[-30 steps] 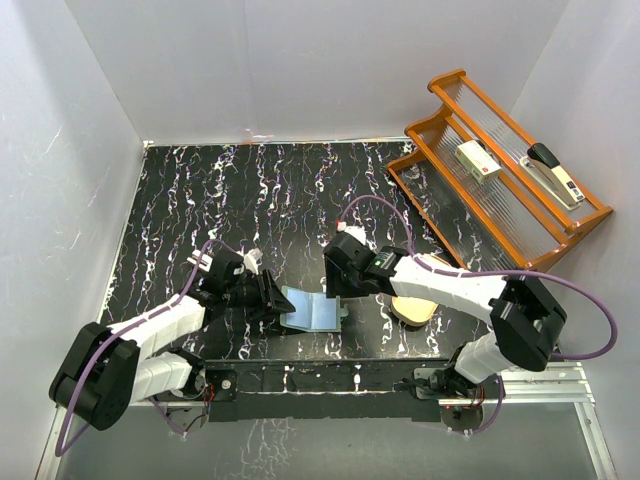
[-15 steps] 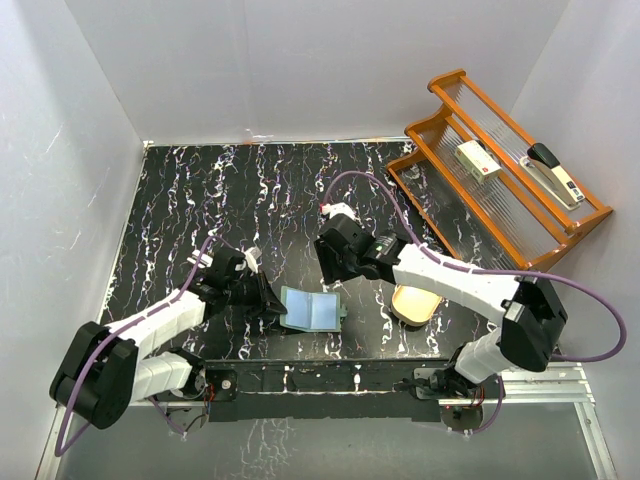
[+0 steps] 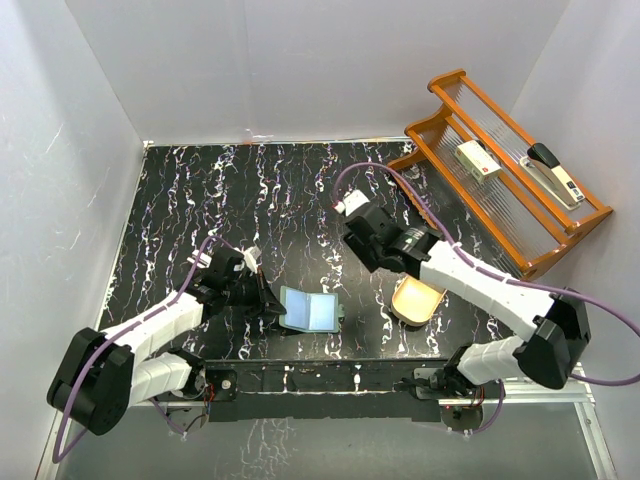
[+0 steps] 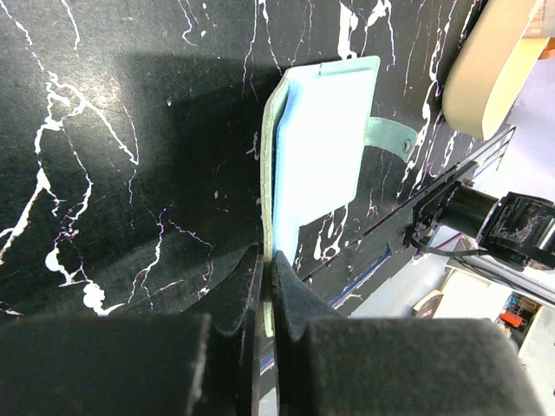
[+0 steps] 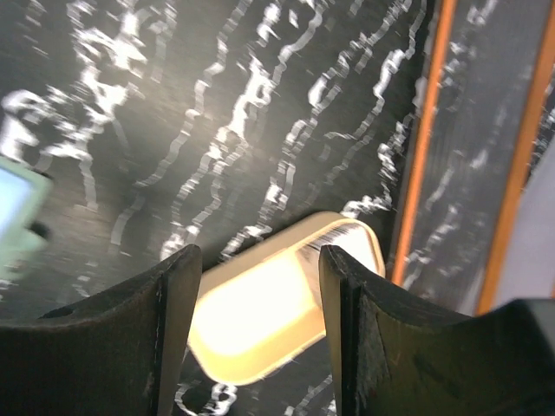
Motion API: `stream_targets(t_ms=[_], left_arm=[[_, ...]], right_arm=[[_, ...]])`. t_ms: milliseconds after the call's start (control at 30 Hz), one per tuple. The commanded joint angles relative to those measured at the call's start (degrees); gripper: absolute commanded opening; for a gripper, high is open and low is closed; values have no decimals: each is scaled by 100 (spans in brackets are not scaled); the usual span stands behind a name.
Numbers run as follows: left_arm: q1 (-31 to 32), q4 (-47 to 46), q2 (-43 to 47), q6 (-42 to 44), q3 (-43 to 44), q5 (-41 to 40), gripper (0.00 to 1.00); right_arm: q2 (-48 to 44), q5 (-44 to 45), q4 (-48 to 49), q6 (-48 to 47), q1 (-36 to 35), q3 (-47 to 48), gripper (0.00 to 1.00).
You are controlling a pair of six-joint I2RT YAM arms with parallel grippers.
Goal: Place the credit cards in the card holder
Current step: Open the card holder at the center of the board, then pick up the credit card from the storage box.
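The card holder (image 3: 310, 312) lies open on the black marbled tabletop (image 3: 200, 200), left of the cream bowl (image 3: 415, 300). It has a sage-green cover, a pale blue inside and a snap tab (image 4: 390, 137) sticking out. The left jaws are clamped tight on its edge; the right jaws, above the bowl, stand apart and empty.

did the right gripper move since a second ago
yes, the right gripper has pulled back from the card holder, going up and right in the top view, closer to the wooden rack
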State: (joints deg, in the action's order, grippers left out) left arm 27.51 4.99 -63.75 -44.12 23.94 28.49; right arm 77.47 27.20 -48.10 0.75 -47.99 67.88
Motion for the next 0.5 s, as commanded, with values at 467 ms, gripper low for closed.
stream_targets(t_ms=[467], left_arm=[[18, 101, 267, 76, 84, 217, 0]], right_arm=[[-218, -57, 730, -2085, 2024, -1585, 64]])
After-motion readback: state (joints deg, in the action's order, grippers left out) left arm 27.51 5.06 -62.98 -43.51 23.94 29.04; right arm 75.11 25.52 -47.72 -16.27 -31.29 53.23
